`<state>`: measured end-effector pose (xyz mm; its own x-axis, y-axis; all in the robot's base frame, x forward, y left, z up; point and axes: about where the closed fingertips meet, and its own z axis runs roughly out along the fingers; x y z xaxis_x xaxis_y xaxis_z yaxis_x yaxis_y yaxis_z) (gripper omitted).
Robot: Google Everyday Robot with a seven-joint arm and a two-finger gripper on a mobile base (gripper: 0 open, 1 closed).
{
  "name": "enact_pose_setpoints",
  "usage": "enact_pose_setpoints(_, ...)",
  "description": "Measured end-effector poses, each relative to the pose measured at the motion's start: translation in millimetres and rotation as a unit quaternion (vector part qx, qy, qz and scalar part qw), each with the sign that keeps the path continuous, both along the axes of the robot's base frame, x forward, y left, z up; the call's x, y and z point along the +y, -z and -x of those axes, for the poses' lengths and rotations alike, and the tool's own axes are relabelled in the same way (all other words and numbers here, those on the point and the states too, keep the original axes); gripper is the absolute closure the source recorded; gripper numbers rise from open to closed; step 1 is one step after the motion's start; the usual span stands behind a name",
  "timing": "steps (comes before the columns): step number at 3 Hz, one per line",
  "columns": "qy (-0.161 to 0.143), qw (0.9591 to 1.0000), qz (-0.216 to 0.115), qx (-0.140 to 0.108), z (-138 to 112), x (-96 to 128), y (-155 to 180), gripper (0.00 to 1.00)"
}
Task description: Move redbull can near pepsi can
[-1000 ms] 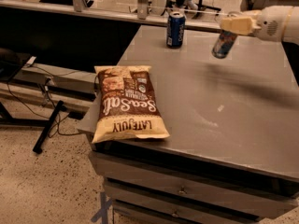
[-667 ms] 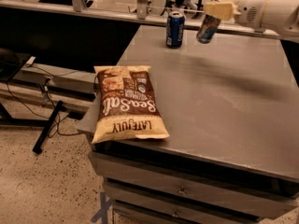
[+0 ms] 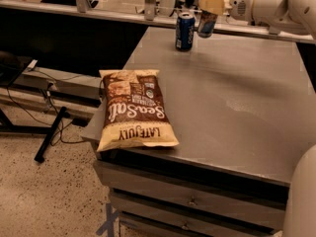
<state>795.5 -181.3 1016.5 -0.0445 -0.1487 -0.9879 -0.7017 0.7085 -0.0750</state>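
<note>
Camera view, looking across the table point(image 3: 237, 98) from its near left corner.

You find the gripper point(image 3: 211, 10) at the top of the view, just right of centre, over the far edge of the table. Its white arm point(image 3: 266, 4) enters from the upper right corner and lies roughly level. The cream-coloured jaws are closed on the upper part of the redbull can point(image 3: 206, 25), so that only the lower body of the can shows below them. The can hangs slightly tilted, its base leaning toward the left. The base hangs clear above the table.

The pepsi can point(image 3: 184, 31) stands upright on the far part of the table, just left of the redbull can. A narrow gap separates the two, and they do not touch. The pepsi can's silver rim sits a little below the level of the jaws.

A chip bag point(image 3: 134, 107) lies flat at the near left corner of the table, well apart from both cans, its print upside down to you. Its lower edge reaches the table's front edge.

Behind the table a grey rail point(image 3: 98, 15) runs across the view. Below the tabletop you see two drawers point(image 3: 190, 201) with small pulls. To the left, cables point(image 3: 54, 127) trail over a speckled floor point(image 3: 49, 191).
</note>
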Motion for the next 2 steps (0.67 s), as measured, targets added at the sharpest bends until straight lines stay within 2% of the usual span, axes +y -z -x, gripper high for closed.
enact_pose_setpoints(1,0.011,0.9999,0.009,0.006,-10.0,1.0,8.0,1.0)
enact_pose_setpoints(2,0.011,0.9992,0.004,0.038,-17.9,8.3,33.7,0.97)
